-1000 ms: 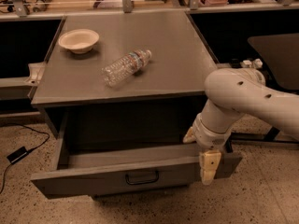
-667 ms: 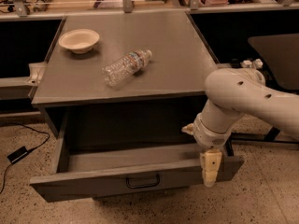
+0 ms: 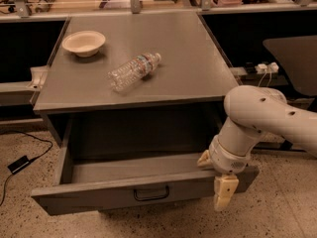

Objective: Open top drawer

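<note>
Grey top drawer (image 3: pixel 89 200) spans left-right, facing camera; end effector (image 3: pixel 224 196) at right end.

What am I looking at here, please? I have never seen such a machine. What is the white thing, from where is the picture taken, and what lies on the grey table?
The white thing is a robot arm. At its end sits the gripper, the part that grasps. It is low down, at the right end of the front of the top drawer. This drawer stands pulled out, and its black handle is free. There is only one camera. It looks down on the cabinet from the front; where it is mounted is not known. On the grey table top are a pale bowl, standing upright, and a clear plastic bottle, lying on its side. Neither is held.
</note>
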You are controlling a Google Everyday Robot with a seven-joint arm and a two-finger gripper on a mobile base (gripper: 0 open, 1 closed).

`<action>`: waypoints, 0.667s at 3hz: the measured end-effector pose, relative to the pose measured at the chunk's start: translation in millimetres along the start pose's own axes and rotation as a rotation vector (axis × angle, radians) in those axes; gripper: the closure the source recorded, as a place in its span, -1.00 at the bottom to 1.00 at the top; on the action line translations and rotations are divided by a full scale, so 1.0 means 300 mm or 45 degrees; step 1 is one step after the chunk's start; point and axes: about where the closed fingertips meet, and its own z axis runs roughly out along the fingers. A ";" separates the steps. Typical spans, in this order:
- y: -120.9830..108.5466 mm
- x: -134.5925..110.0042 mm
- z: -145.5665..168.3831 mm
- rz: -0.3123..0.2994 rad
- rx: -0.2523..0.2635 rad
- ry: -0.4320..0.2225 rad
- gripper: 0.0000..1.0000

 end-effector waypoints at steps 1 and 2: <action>0.127 -0.020 -0.008 -0.002 -0.050 -0.017 -0.07; 0.244 -0.037 -0.053 -0.002 -0.057 -0.005 0.18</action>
